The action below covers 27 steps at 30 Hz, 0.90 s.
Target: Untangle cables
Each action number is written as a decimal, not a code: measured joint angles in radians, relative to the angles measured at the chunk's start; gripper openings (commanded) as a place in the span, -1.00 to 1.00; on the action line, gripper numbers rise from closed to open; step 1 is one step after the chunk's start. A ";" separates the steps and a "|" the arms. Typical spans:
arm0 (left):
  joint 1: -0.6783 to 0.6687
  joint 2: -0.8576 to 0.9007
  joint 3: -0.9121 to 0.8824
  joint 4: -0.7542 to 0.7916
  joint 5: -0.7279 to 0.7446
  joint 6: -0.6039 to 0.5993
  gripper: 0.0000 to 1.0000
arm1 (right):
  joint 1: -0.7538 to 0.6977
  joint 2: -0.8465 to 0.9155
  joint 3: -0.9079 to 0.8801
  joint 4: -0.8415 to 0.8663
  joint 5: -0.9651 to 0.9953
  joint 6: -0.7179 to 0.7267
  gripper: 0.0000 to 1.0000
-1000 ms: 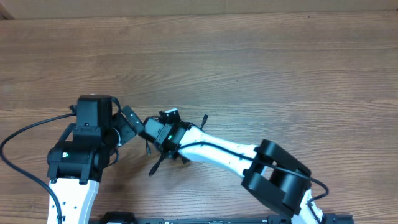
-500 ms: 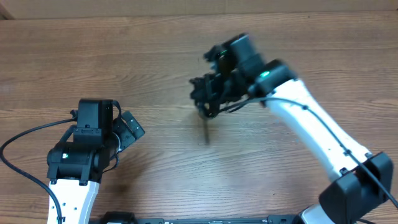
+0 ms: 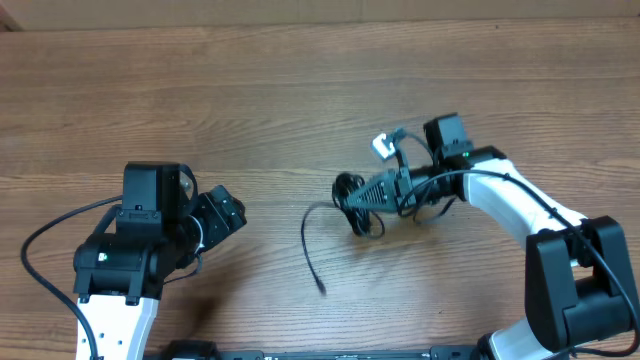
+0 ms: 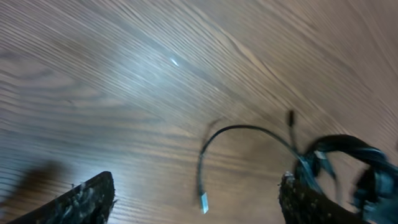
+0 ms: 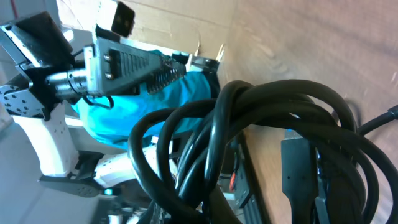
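Nearest me, low on the left, the left tool points toward 2 o'clock. Its own camera shows its two fingers spread wide, with the loose cable tail in view between them, further out above the wood.

A little further in, near the middle, the loose tail of the cables hangs above the wood. It leaves the bunch toward 9 o'clock and bends in a hook. Then it runs almost straight along the 12-to-6 line, its small plug tip pointing to about 5 o'clock. It hangs well apart from the left tool.

Beyond that, right of centre, the rest of the cables sit in a tight knot of black loops. The right tool reaches in from 3 o'clock and is closed on that knot. Its wrist camera is filled with the thick coils. A small white part of the right tool shows at about 1 o'clock from the knot.
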State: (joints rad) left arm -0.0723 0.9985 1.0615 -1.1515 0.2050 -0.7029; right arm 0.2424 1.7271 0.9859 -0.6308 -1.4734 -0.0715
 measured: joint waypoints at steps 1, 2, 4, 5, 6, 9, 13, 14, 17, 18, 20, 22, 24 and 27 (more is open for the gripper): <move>0.000 0.000 -0.006 0.000 0.018 0.000 0.59 | 0.000 0.000 -0.013 0.003 -0.009 -0.004 -0.92; 0.000 0.000 -0.016 0.000 0.042 0.000 0.59 | 0.000 0.000 -0.022 0.003 -0.018 -0.008 -0.92; 0.000 0.000 -0.047 0.007 0.088 -0.009 0.65 | 0.000 0.000 -0.024 0.014 -0.029 -0.010 -0.92; 0.000 0.000 -0.066 0.014 0.112 -0.025 0.75 | 0.000 0.000 -0.024 0.019 -0.035 -0.010 -0.92; 0.000 0.000 -0.089 0.029 0.137 -0.047 0.88 | 0.000 0.000 -0.024 0.018 -0.040 -0.011 -0.92; 0.000 -0.002 -0.181 0.134 0.220 -0.133 0.99 | 0.000 0.000 -0.024 0.015 -0.045 -0.011 -0.92; 0.000 0.002 -0.328 0.424 0.364 -0.257 0.99 | 0.006 0.000 -0.024 0.013 -0.049 -0.012 -0.92; 0.000 0.005 -0.359 0.497 0.394 -0.292 0.99 | 0.010 0.000 -0.024 0.012 -0.050 -0.011 -0.92; 0.000 0.029 -0.442 0.662 0.473 -0.442 0.99 | 0.033 0.000 -0.024 0.010 -0.050 -0.011 -0.92; 0.000 0.039 -0.461 0.691 0.486 -0.491 1.00 | 0.040 0.000 -0.024 0.010 -0.049 -0.011 -0.92; 0.000 0.071 -0.499 0.740 0.509 -0.588 0.87 | 0.055 0.000 -0.024 0.010 -0.050 -0.011 -0.92; -0.012 0.110 -0.523 0.787 0.522 -0.663 0.83 | 0.067 0.000 -0.024 0.009 -0.049 -0.008 -0.92; -0.032 0.156 -0.534 0.853 0.530 -0.712 0.83 | 0.072 0.000 -0.024 0.010 -0.050 -0.007 -0.92; -0.082 0.227 -0.536 0.975 0.544 -0.755 0.89 | 0.074 0.000 -0.024 0.010 -0.050 -0.006 -0.92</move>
State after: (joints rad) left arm -0.1539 1.2255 0.5259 -0.1761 0.7494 -1.4574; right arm 0.3168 1.7271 0.9619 -0.6209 -1.5230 -0.0780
